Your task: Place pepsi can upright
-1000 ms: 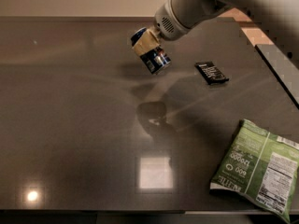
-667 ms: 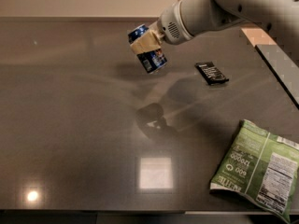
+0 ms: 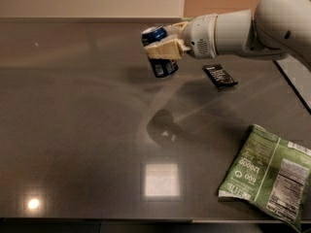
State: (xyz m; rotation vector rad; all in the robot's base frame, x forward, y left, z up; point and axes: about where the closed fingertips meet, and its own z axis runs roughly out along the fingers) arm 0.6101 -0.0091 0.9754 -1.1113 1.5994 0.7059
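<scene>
One can [image 3: 164, 67] is held clear of the table [image 3: 73, 110], clamped at mid-body by the gripper [image 3: 159, 46], whose fingers are closed on it. Its long axis is tilted slightly off vertical, silver top uppermost, bare tabletop beneath. No lettering is readable on can or bar.

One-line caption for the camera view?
Gripper holds the pepsi can above the table; black bar and green bag lie nearby.

Pincer [image 3: 163, 48] grips pepsi can [image 3: 159, 52] above table [image 3: 73, 130].
</scene>
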